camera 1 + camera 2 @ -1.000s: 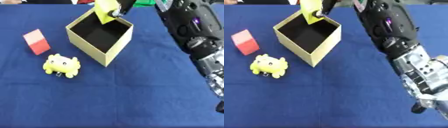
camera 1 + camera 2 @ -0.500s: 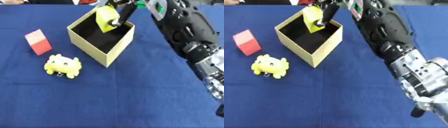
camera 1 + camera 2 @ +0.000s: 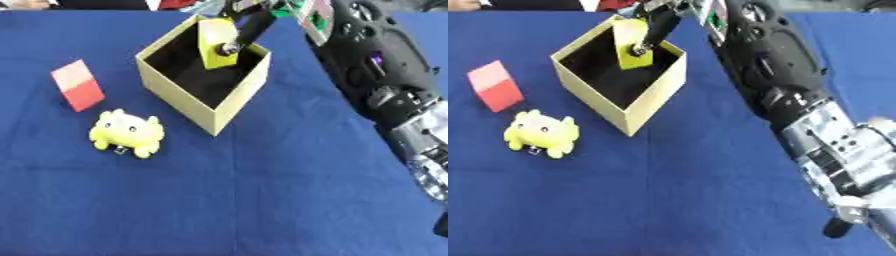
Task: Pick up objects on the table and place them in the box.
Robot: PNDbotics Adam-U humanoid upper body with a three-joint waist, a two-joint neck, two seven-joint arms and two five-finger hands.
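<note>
An open tan cardboard box (image 3: 178, 98) stands on the blue table, left of centre at the back. My right hand (image 3: 248, 24) reaches in from the upper right, over the box's far corner. Its fingers are opening on a flat yellow piece (image 3: 215, 42), which hangs tilted, partly inside the box mouth. A red block (image 3: 77, 85) lies to the left of the box. A yellow plush toy (image 3: 129, 132) with dark eyes sits in front of the block, near the box's front-left wall. My left hand shows in neither view.
My right arm (image 3: 798, 100), black with silver joints, runs down the right side of both views. Blue cloth (image 3: 219, 200) covers the table, with open cloth in front of the box and the toy.
My right hand has come down and slightly forward with the yellow piece, from above the box's far rim to partly inside the box mouth. The toy and the red block have not moved.
</note>
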